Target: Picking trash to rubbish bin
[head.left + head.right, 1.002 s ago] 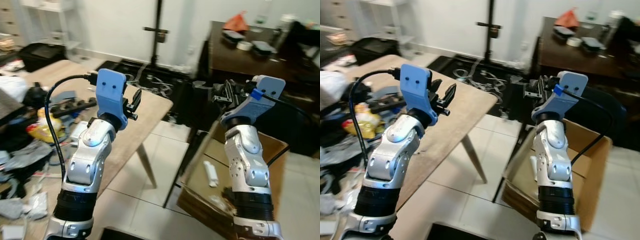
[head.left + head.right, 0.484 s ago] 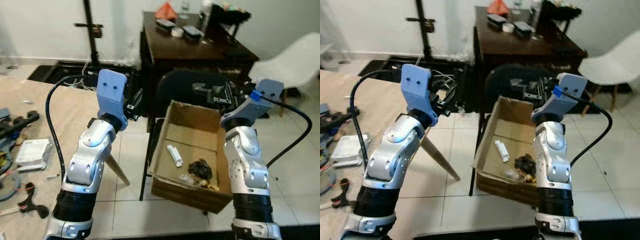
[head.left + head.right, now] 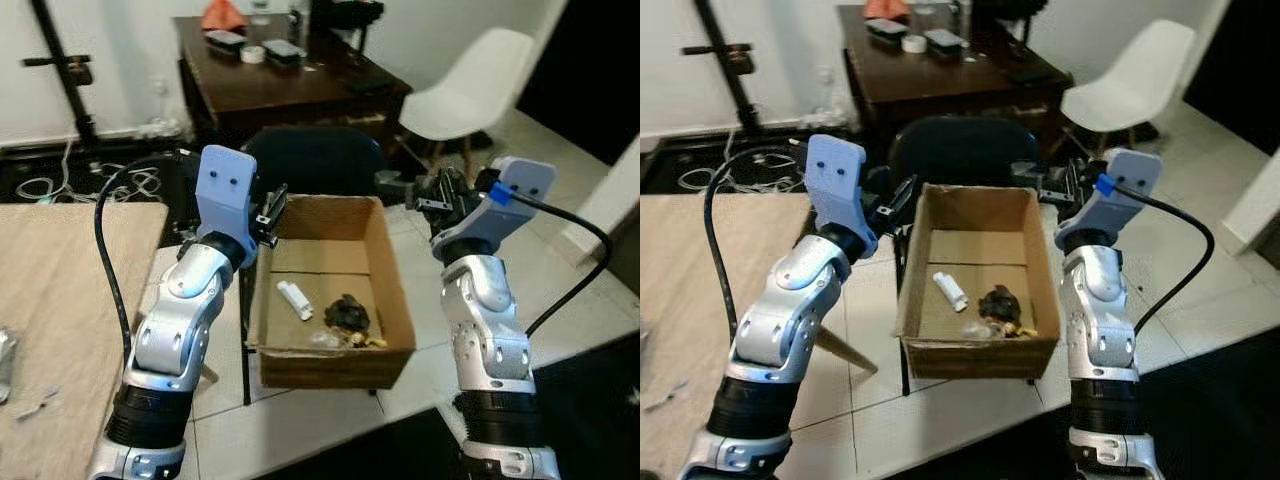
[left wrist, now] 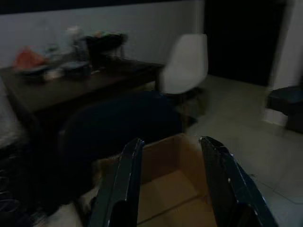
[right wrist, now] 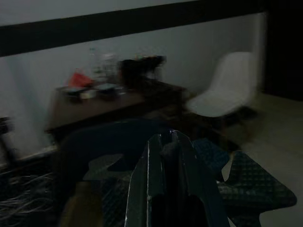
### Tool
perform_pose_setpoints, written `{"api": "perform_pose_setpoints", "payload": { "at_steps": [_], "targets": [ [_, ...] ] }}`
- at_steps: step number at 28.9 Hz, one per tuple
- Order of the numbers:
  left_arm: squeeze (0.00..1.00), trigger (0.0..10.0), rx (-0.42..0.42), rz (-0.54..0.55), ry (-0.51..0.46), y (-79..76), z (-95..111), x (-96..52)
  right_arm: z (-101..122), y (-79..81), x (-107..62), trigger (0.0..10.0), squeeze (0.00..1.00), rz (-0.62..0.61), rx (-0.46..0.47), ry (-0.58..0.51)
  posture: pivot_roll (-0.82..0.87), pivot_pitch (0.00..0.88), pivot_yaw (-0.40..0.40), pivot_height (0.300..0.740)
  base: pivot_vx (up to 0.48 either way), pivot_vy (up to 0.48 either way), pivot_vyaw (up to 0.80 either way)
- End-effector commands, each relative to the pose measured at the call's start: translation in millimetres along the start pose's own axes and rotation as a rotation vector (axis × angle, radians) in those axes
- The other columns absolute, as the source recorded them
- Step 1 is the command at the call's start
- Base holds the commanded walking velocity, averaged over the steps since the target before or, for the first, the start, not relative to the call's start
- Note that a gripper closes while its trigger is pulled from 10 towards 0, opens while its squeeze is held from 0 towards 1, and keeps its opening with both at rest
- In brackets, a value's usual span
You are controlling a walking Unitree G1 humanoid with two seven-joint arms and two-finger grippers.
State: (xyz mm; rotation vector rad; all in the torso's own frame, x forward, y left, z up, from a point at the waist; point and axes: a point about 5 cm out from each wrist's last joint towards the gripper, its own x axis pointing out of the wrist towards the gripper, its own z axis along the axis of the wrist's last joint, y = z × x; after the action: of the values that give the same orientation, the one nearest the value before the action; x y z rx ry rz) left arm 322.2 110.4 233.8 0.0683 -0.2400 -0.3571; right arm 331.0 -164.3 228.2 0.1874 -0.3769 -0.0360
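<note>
An open cardboard box (image 3: 396, 310) sits on the seat of a dark chair straight ahead, between my two raised arms. Inside it lie a white tube (image 3: 295, 300), a dark crumpled lump (image 3: 348, 314) and some small scraps. My left gripper (image 3: 272, 206) hovers over the box's far-left corner, open with nothing between its fingers (image 4: 127, 175). Off the box's far-right corner, my right gripper (image 3: 441, 190) is held up with its fingers (image 5: 163, 156) closed on a dark piece of trash.
A dark office chair (image 3: 315, 158) stands under the box, with a dark wooden desk (image 3: 300, 90) beyond it. A white chair (image 3: 470, 85) is at the back right. A light wooden table (image 3: 60, 300) stands on my left. Cables (image 3: 40, 185) lie at the back left.
The whole view has swung to the right: the cluttered table slid off left and the box now sits centred before me. Both arms keep the same raised pose.
</note>
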Motion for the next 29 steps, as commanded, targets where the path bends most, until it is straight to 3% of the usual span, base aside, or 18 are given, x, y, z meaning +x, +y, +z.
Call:
{"api": "perform_pose_setpoints", "payload": {
  "at_steps": [1,5,7,11,22,29],
  "targets": [
    [0.00,10.0,-0.001,-0.011,-0.005,-0.8,1,-1.2,1,-2.8,0.1,10.0,0.00,-0.015,0.003,-0.001,0.09,0.076,-0.013,0.740,0.000,0.000,-0.80],
    [0.00,10.0,0.009,-0.017,0.013,-2.4,-2,-1.9,-1,-3.7,-0.4,10.0,0.00,-0.014,0.018,0.005,0.09,0.071,-0.015,0.740,0.000,0.000,-0.80],
    [0.00,10.0,0.059,-0.018,0.076,-2.8,-12,-3.0,-16,-6.0,-2.9,10.0,0.00,-0.023,0.031,0.089,0.09,0.071,-0.015,0.740,0.000,0.000,0.00],
    [0.00,10.0,0.059,-0.010,0.088,-2.3,-16,-4.5,-28,-9.3,-7.1,10.0,0.00,-0.036,0.039,0.157,0.09,0.063,-0.017,0.740,0.000,0.000,0.00],
    [0.00,10.0,0.000,-0.033,0.082,-7.7,-16,-6.6,-32,-14.4,-10.6,10.0,0.00,-0.067,0.033,0.175,0.09,0.063,-0.017,0.740,0.000,0.000,0.00],
    [0.00,10.0,0.011,-0.040,0.102,-12.0,-21,-7.4,-36,-15.7,-12.5,10.0,0.00,-0.069,0.033,0.185,0.09,0.064,-0.017,0.740,0.351,0.000,0.00]
  ]
}}
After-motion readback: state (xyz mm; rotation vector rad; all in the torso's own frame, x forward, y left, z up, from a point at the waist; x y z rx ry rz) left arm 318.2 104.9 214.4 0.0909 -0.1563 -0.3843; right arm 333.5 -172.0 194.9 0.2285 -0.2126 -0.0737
